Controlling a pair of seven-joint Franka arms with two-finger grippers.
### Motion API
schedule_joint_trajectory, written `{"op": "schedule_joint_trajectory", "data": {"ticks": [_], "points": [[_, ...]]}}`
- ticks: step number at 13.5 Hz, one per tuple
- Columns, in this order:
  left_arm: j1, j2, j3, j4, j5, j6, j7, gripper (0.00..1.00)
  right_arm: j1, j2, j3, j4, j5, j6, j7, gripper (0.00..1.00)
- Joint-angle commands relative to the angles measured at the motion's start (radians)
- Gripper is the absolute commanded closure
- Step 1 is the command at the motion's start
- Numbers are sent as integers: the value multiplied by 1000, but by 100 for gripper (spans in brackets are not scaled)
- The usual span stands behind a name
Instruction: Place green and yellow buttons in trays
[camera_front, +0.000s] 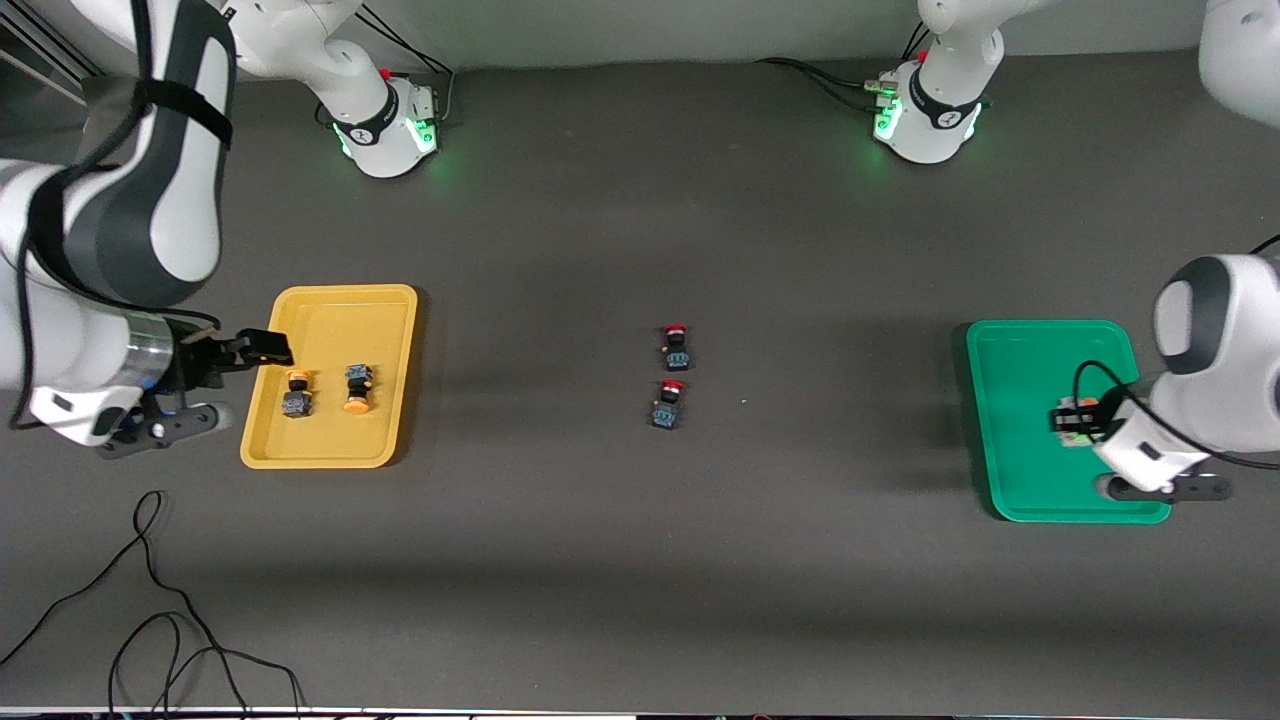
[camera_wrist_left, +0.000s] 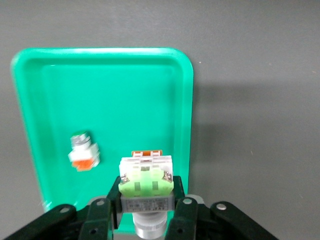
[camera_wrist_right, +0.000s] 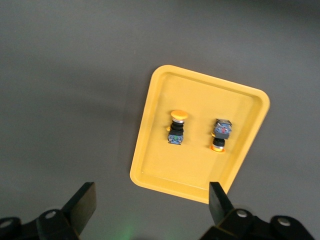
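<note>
Now the right gripper (camera_wrist_right: 150, 207), fingers spread and empty, hangs just off the yellow tray's (camera_front: 385, 300) edge, both yellow-capped switches (camera_front: 296, 392) lying in it. The left gripper (camera_wrist_left: 144, 212) clamps the green-marked switch (camera_wrist_left: 145, 186) by its flat sides over the green tray (camera_wrist_left: 102, 60); it's probably light, rigid, slick plastic.

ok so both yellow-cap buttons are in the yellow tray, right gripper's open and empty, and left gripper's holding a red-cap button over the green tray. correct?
One slip: the left gripper is shut on a pale grey-bodied, green-marked button, not a red-capped one, as the left wrist view shows. The rest holds: both yellow-cap buttons lie in the yellow tray, the right gripper is open and empty, and the left gripper is over the green tray.
</note>
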Motion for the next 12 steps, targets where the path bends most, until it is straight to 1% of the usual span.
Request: {"op": "schedule_joint_trajectory", "data": {"ticks": [1, 2, 3, 4, 7, 8, 10, 11, 12], "points": [[54, -46, -11, -188, 15, 194, 10, 100, -12, -128, 93, -5, -113, -12, 150, 0], [66, -43, -11, -231, 15, 258, 11, 100, -35, -161, 139, -7, -161, -7, 196, 0], [72, -38, -11, -271, 15, 310, 10, 100, -77, -198, 205, -9, -199, -4, 233, 0], [77, -32, -11, -304, 15, 361, 10, 100, -146, -232, 283, -13, -227, -1, 257, 0], [95, 0, -10, -357, 15, 472, 11, 100, -388, -344, 570, -79, -333, 34, 326, 0], [94, 5, -2, -368, 16, 493, 11, 100, -479, -384, 667, -116, -351, 57, 337, 0], [95, 20, 4, -391, 16, 551, 13, 100, -666, -442, 843, -179, -359, 92, 339, 0], [94, 26, 13, -392, 18, 562, 14, 100, -749, -453, 918, -186, -359, 94, 340, 0], [94, 31, 22, -392, 33, 566, 14, 100, -818, -458, 975, -187, -361, 94, 342, 0]]}}
